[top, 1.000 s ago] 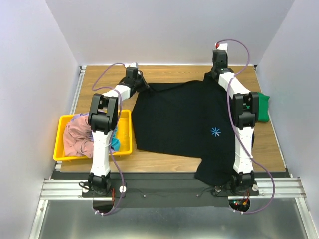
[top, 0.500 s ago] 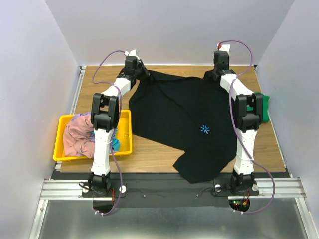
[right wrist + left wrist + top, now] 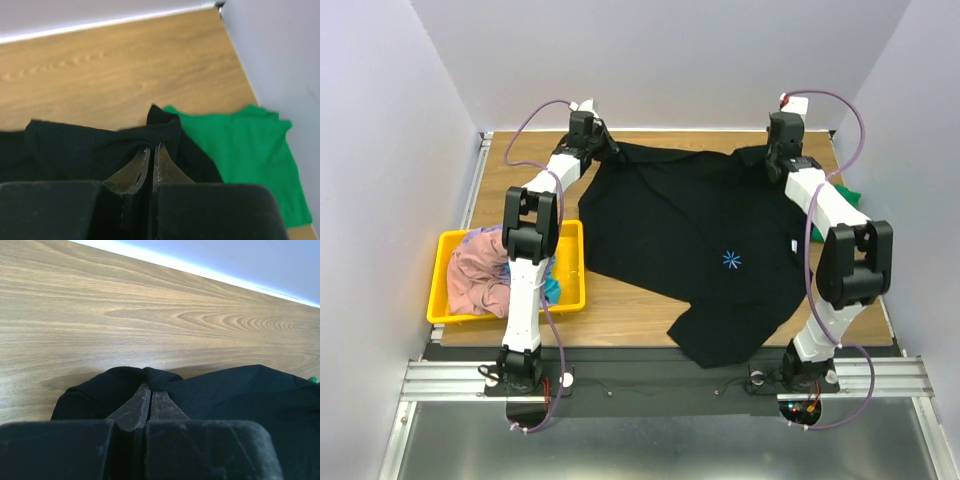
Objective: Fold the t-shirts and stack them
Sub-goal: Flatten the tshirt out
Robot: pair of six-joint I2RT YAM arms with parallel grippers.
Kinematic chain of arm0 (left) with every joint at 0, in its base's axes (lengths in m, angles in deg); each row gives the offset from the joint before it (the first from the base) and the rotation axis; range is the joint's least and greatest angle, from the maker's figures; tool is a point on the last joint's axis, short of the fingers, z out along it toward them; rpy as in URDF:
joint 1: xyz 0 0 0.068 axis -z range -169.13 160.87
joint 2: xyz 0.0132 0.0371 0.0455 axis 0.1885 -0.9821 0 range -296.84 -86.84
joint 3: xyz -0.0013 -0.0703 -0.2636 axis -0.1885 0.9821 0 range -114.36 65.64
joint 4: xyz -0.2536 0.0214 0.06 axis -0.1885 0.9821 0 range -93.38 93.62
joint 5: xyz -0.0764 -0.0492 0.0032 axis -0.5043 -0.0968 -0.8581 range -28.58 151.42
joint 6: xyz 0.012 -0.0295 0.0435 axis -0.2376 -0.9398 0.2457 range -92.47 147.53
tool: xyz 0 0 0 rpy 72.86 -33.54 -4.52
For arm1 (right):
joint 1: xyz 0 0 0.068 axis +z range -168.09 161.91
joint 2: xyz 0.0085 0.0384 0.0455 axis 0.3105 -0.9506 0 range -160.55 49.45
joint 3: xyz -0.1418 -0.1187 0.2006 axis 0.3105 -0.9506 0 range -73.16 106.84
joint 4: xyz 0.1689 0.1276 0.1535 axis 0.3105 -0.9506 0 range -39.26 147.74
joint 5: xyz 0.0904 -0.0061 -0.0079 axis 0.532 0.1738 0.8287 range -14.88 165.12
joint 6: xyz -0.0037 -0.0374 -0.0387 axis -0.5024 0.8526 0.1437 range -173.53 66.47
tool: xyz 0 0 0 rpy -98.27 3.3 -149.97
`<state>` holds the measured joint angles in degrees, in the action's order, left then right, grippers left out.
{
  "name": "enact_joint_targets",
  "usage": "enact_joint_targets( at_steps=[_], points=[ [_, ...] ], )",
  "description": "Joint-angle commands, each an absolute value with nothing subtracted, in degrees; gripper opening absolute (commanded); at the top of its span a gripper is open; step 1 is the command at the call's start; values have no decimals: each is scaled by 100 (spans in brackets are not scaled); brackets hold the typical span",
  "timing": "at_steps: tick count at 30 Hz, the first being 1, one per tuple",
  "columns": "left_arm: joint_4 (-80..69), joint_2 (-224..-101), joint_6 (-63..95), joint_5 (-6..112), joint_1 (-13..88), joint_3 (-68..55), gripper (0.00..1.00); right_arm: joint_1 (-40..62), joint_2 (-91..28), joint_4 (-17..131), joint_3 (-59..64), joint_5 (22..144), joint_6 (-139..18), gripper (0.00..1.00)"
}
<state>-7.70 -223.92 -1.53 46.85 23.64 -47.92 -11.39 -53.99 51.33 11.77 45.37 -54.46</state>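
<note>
The large black t-shirt (image 3: 690, 235) with a small blue logo (image 3: 731, 260) lies spread over the wooden table, its near corner reaching the front edge. My left gripper (image 3: 603, 147) is shut on its far left corner (image 3: 155, 377). My right gripper (image 3: 772, 152) is shut on its far right corner (image 3: 155, 131). A green t-shirt (image 3: 240, 150) lies beside the right gripper at the right wall, mostly hidden behind the right arm in the top view (image 3: 848, 197). Dusty-pink (image 3: 480, 280) and teal (image 3: 551, 290) t-shirts lie in the bin.
A yellow plastic bin (image 3: 448, 243) stands at the left front of the table, beside the left arm. The walls close in at the back and both sides. A metal rail (image 3: 650, 378) runs along the front edge.
The right arm has swung out to the right, pulling the black shirt's far right corner with it. The shirt's far edge is drawn tighter between the two grippers. The left gripper has moved up and back a little.
</note>
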Motion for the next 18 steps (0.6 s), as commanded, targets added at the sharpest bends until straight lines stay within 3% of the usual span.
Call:
enact_joint_targets(
  at_steps=[1, 9, 18],
  points=[
    [-707, -22272, 220, 4385, 2291, -5213, 0, -1054, -4900, 4906, 632, 4725, -5968, 0],
    [-49, -22483, 608, 4376, 2212, -5582, 0, -615, -4249, 4307, -213, 4841, -6434, 0],
    [190, -22282, 793, 3910, 2124, -5443, 0, -236, -3634, 3568, -522, 4042, -6944, 0]
  ],
)
